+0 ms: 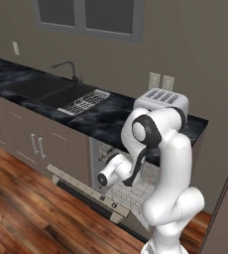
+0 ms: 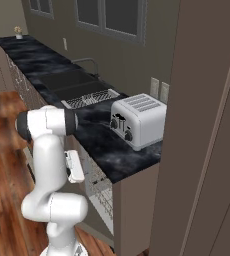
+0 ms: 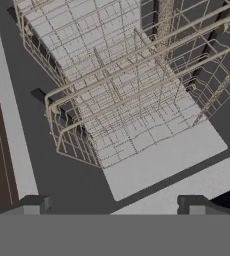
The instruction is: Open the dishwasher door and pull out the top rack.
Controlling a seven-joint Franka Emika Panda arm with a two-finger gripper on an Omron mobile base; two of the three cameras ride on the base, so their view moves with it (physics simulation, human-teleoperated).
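Dishwasher door (image 1: 88,191) lowered flat. Top rack (image 3: 122,95) apparently extended over door inner face, below gripper (image 3: 114,202). Jaws spread wide, gripping nothing.

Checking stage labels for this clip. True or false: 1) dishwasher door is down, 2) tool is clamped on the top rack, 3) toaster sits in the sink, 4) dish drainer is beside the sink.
1) The dishwasher door is down. True.
2) The tool is clamped on the top rack. False: its jaws stand wide open, short of the rack's wires, holding nothing.
3) The toaster sits in the sink. False: it stands on the counter.
4) The dish drainer is beside the sink. True.
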